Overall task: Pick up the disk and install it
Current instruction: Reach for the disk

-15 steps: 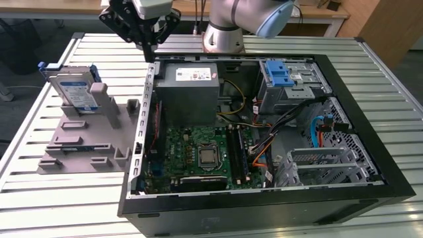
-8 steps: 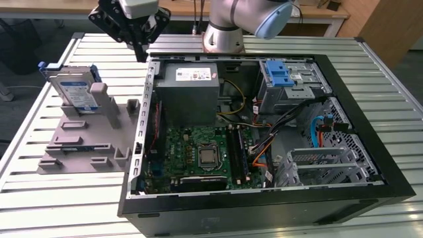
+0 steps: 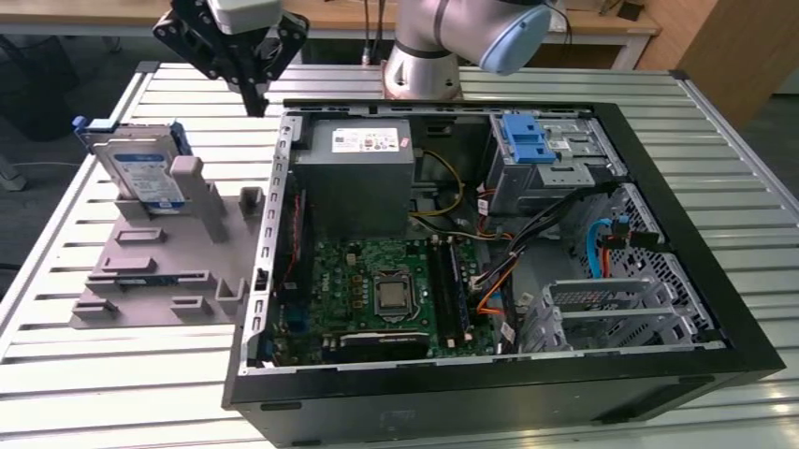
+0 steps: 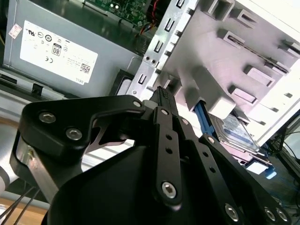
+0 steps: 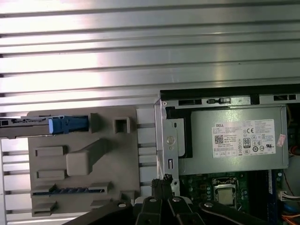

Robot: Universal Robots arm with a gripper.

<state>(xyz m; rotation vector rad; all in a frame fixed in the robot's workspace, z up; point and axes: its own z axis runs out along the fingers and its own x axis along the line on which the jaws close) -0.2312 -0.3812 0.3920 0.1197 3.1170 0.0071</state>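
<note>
The disk [image 3: 140, 170] stands on edge in the grey plastic stand [image 3: 156, 271] at the exterior view's left, silver with a white-and-blue label and blue rails. My gripper [image 3: 256, 101] hangs above the table between the stand and the computer case's back corner, a little beyond the disk. It is shut with nothing between its fingers. In the second wrist view the black gripper [image 4: 161, 93] points toward the stand, and the disk [image 4: 234, 130] lies past it. In the first wrist view the gripper [image 5: 162, 180] shows at the case's edge, and the disk [image 5: 51, 123] appears edge-on with its blue handle.
An open black computer case [image 3: 699, 271] lies on the slatted metal table [image 3: 112, 374]. Inside are a grey power supply [image 3: 355, 173], a green motherboard [image 3: 387, 295] and a blue bracket [image 3: 530, 140] atop the grey drive bay. The arm's base [image 3: 418, 65] stands behind the case.
</note>
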